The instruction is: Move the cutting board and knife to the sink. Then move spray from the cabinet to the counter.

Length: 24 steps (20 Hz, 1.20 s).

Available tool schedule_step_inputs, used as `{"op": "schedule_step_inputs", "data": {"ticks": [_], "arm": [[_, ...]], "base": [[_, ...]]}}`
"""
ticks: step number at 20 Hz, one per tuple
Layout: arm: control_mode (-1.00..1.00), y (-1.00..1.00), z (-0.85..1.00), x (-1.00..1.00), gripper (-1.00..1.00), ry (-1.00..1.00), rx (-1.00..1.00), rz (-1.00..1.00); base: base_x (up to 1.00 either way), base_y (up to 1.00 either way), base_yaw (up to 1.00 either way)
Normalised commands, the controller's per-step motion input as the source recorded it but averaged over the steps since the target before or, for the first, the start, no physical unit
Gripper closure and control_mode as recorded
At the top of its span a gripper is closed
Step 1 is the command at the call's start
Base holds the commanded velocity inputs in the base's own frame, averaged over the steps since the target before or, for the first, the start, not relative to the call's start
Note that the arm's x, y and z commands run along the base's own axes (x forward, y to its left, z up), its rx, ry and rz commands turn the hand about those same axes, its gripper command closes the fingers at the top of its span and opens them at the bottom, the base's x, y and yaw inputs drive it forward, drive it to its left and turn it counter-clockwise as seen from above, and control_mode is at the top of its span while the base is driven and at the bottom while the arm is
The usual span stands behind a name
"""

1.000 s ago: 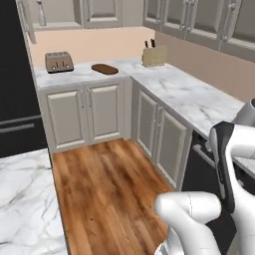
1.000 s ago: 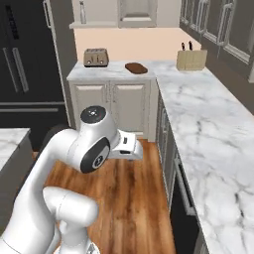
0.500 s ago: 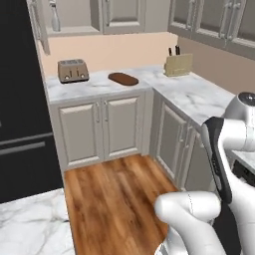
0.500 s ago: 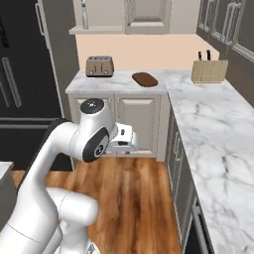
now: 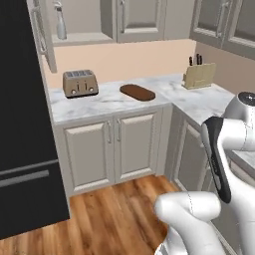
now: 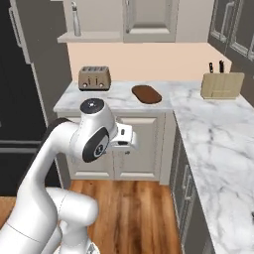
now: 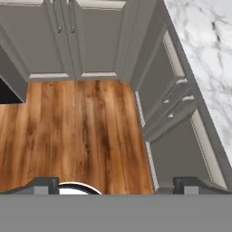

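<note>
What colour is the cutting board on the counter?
The cutting board is dark reddish-brown wood; the right base view shows it best.

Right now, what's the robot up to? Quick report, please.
Gripper open, empty, over floor. Cutting board on counter, untouched. Spray on cabinet shelf. Nothing in the way.

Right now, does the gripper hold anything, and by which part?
Nothing is held. The gripper is open over the wooden floor; the cutting board lies on the counter.
</note>
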Motion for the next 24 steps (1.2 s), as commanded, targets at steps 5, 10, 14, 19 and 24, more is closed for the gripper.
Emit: {"op": "schedule_step_inputs", "data": {"ticks": [5,10,14,19,24], "arm": [[1.00,0.00,0.00,0.00,-1.00,0.00,0.00,0.00],[1.00,0.00,0.00,0.00,-1.00,0.00,0.00,0.00],[1.00,0.00,0.00,0.00,-1.00,0.00,0.00,0.00],[1.00,0.00,0.00,0.00,-1.00,0.00,0.00,0.00],[1.00,0.00,0.00,0.00,-1.00,0.00,0.00,0.00]], "base": [[1.00,0.14,0.03],[1.00,0.08,0.05],[1.00,0.03,0.06],[1.00,0.00,0.07],[0.92,-0.05,0.12]]}}
